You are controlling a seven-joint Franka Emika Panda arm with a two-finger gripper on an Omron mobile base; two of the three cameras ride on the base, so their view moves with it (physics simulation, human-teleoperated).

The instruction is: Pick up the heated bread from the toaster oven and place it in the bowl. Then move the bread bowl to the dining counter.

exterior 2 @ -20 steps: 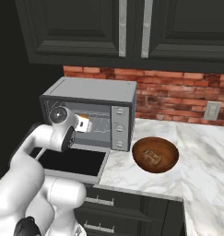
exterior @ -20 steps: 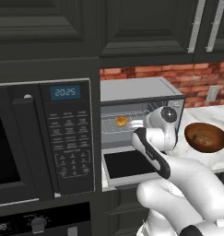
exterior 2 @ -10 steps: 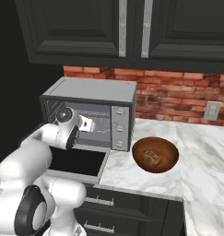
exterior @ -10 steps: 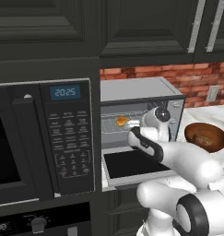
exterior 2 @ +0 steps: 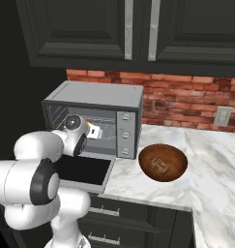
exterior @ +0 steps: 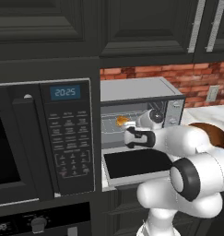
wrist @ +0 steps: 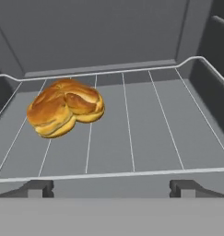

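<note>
Heated bread (wrist: 66, 113) on the wire rack (wrist: 132, 138) inside the toaster oven (exterior 2: 97, 118), left of centre in the hand view, untouched. Gripper (wrist: 109, 188) at the oven mouth, 2 fingertips (wrist: 37, 188) wide apart at the bottom edge, holding nothing. Oven door (exterior: 141, 163) dropped flat, centre of the left base view. Bowl (exterior 2: 163, 162) right of the oven on the marble counter (exterior 2: 211, 164), right of centre in the right base view. Microwave (exterior: 44, 138) at left.

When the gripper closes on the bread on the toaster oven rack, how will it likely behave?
The bread looks puffy and lumpy, so probably light and somewhat squashy. Its rounded lobes may shift between the fingers. Resting flat on the wire rack, it seems unlikely to roll.
</note>
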